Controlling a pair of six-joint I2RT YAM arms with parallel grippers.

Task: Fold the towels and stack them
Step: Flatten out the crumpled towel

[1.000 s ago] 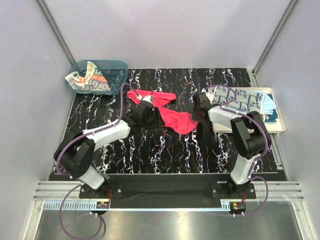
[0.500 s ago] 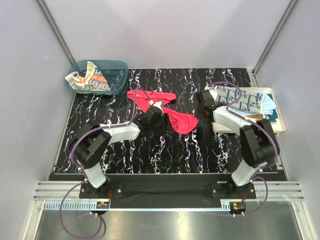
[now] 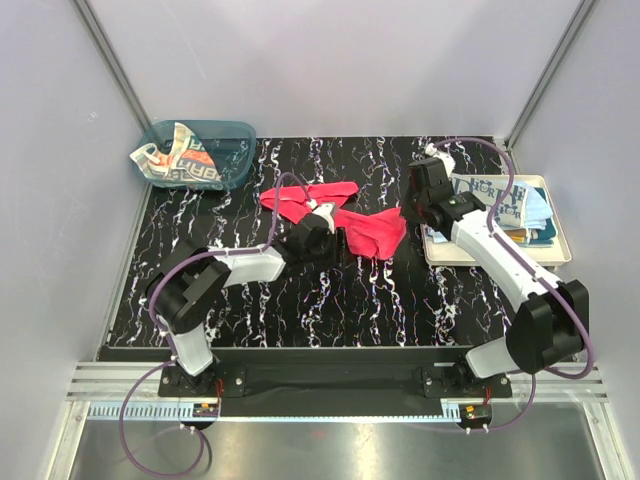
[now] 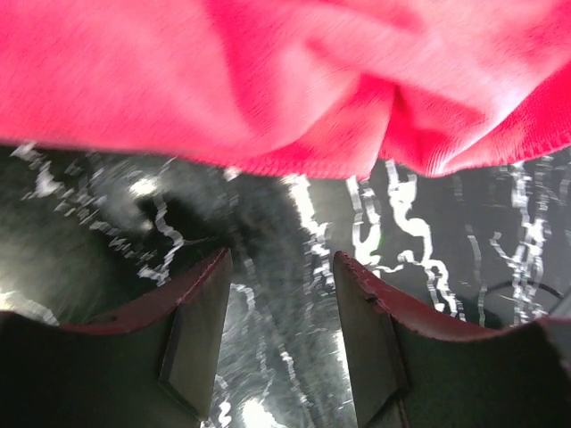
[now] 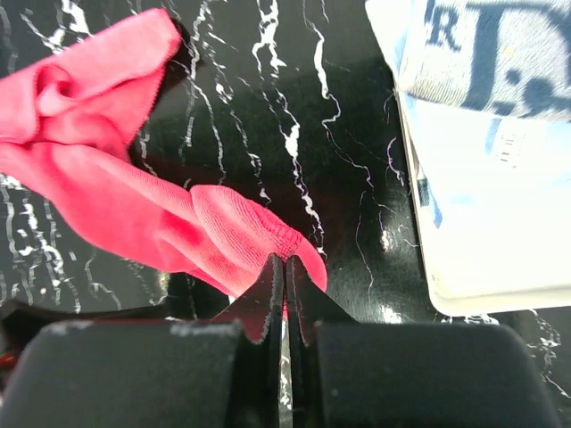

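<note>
A red-pink towel lies crumpled across the middle of the black marbled table. My right gripper is shut on its right-hand corner, and the right wrist view shows the jaws pinching the hem of the red-pink towel. My left gripper sits low at the towel's near edge. It is open, with only table between its fingers, and the red-pink towel lies just beyond the tips. A white towel with dark blue print rests folded over a light blue one on the tray.
The cream tray stands at the right edge of the table, close behind my right gripper. A translucent teal bin at the back left holds a red and teal lettered towel. Grey walls enclose the table.
My right gripper has shut on the towel's right corner and drawn it to the right and up. The left gripper slid right along the towel's near edge and opened a little wider.
</note>
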